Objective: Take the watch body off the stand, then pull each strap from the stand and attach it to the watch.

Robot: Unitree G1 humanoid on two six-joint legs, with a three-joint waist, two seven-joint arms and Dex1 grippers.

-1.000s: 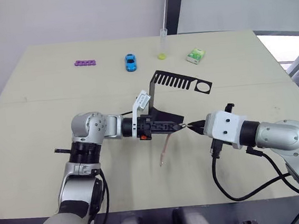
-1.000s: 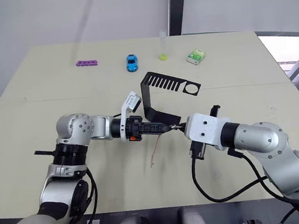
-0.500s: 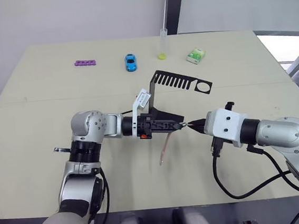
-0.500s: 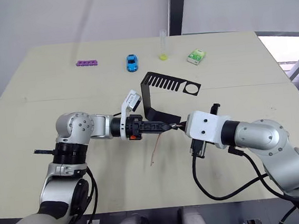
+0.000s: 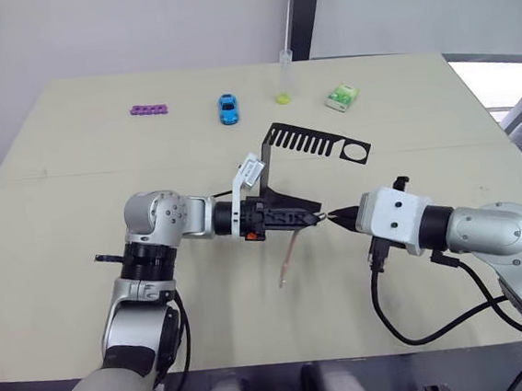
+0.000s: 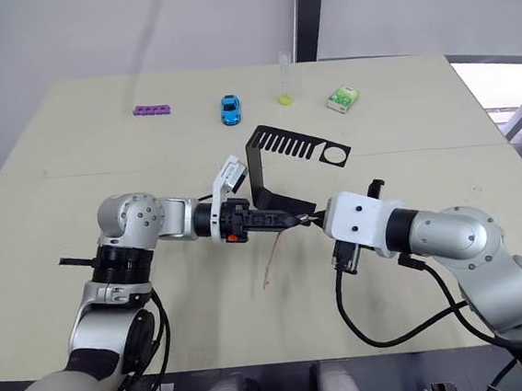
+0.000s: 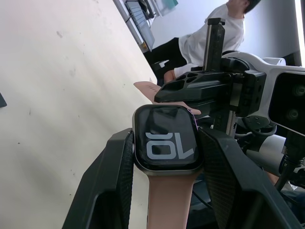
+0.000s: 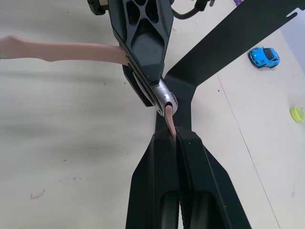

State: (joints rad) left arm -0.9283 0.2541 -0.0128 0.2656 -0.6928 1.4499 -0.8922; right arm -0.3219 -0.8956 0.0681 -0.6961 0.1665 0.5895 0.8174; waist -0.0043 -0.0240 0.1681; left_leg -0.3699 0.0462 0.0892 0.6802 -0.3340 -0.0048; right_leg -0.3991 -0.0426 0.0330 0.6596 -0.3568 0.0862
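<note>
My left gripper (image 7: 166,141) is shut on the watch body (image 7: 166,144), a black screen with a silver rim. One pink strap (image 5: 287,258) is fixed to the body and hangs down toward the table. My right gripper (image 8: 177,136) is shut on the second strap (image 8: 170,118), whose free end touches the body's silver rim (image 8: 164,98). I cannot tell whether that end is seated. The two grippers meet tip to tip above the table, just in front of the black stand (image 5: 316,141).
Along the table's far side lie a purple strip (image 5: 149,109), a blue toy car (image 5: 227,108), a clear tube with a yellow-green end (image 5: 283,78) and a green-white box (image 5: 341,96). A person in a white shirt (image 7: 209,38) sits beyond the table.
My right gripper has shifted slightly. The left arm and the hanging strap stay almost where they were.
</note>
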